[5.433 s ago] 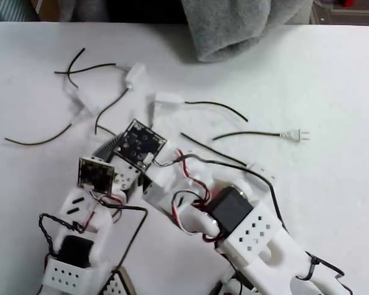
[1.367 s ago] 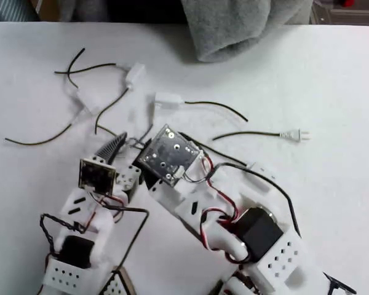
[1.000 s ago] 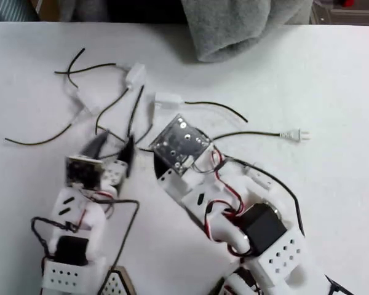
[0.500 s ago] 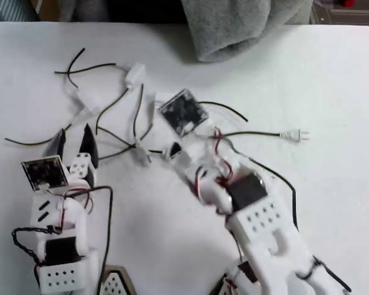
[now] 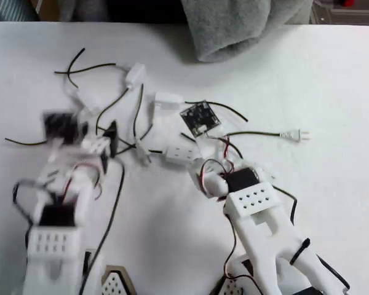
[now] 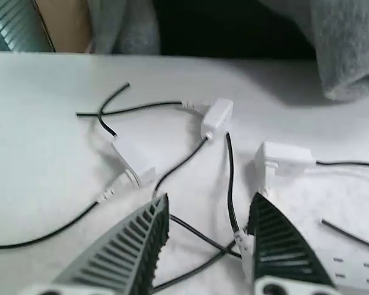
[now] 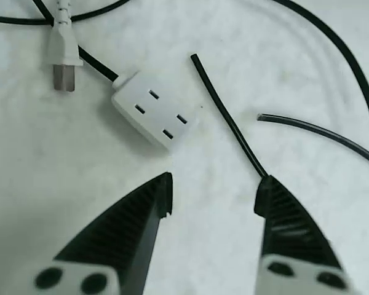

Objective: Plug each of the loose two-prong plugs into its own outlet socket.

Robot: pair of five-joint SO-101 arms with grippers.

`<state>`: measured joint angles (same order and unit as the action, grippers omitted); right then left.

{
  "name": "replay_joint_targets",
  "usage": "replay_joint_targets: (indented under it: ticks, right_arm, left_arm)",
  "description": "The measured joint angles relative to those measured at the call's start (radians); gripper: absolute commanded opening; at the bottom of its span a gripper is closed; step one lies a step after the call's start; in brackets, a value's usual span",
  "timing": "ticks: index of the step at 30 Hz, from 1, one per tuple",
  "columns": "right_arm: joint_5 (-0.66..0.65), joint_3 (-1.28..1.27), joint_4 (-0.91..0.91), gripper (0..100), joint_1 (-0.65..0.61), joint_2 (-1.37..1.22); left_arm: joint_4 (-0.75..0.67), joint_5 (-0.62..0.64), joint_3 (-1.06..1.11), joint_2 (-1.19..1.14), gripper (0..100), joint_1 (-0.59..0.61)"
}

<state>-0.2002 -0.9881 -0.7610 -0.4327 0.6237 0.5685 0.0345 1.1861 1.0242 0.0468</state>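
Outlet socket (image 7: 154, 110) lies just ahead of the right claw (image 7: 215, 184), which is spread and empty; the socket's long axis slants across the claw's gap.

Table (image 7: 61, 160): white, matt, finely grainy. Socket (image 7: 152, 116): white smooth plastic, slight sheen. Plug (image 7: 64, 54) prongs: dull metal. Cords (image 7: 230, 126): black, smooth sheath. Left gripper (image 6: 209, 201) fingers (image 6: 132, 249): dark ribbed matt plastic. Arm shell (image 5: 261, 215): white matt plastic. Cloth (image 5: 234, 27): grey, fuzzy.

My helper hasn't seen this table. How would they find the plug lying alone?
Start at the grey cloth on the table's far edge. Toward the near side, right of the cable tangle, a white plug lies alone, prongs bare, pointing right.
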Motion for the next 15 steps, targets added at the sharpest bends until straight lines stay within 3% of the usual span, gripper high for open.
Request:
replay_joint_targets:
  ticks: [6, 15]
  right_arm:
    - [0.000, -0.060, 0.107, 22.3, 0.043, -0.002]
    - [-0.014, -0.118, 0.226, 22.3, 0.066, -0.009]
  left_arm:
    - [0.160, 0.048, -0.331, -0.532, 22, -0.091]
    - [0.437, 0.376, -0.721, -0.927, 22, -0.176]
